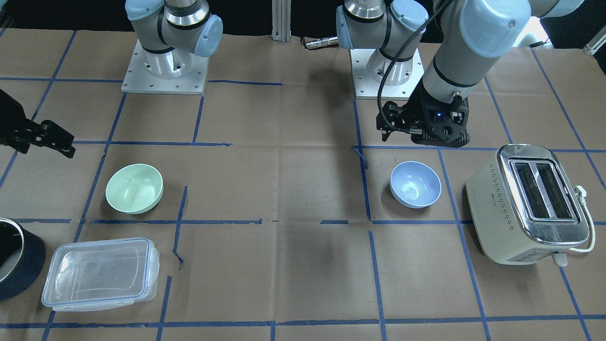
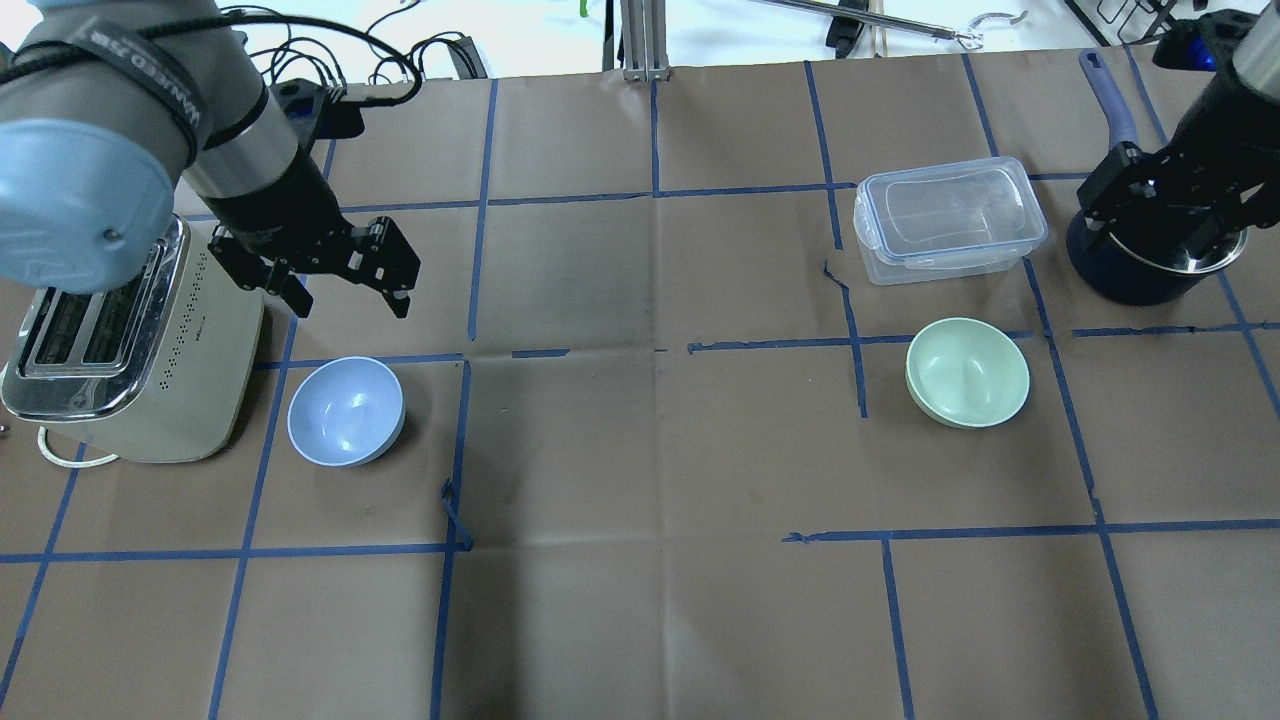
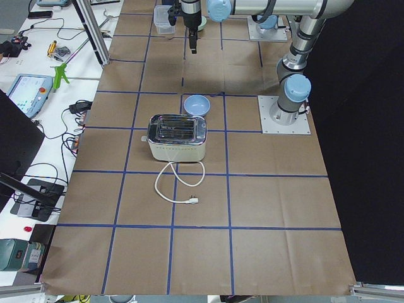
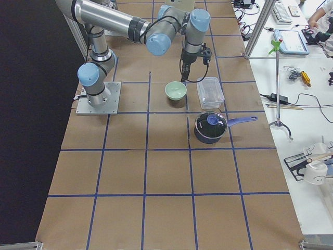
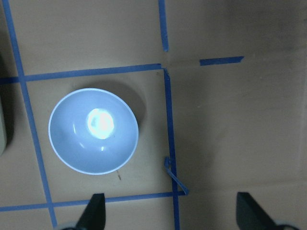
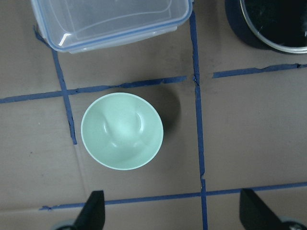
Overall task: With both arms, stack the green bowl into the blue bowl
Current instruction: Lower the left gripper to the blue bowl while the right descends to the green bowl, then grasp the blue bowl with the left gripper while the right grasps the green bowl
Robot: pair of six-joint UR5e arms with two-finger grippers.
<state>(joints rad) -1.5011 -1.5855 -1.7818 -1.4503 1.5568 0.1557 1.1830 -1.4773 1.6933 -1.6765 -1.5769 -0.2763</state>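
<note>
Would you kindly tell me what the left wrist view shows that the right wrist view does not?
Only the left wrist view shows the blue bowl, upright and empty. Only the right wrist view shows the green bowl, the clear container and part of the dark pot. Both show the paper-covered table with blue tape lines, and each shows its own arm's tips spread wide: left pincer and right pincer both open.

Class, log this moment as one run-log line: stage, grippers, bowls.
stage: pre-grasp | left gripper: open, near blue bowl | right gripper: open, near green bowl | bowls: apart, empty, unstacked
</note>
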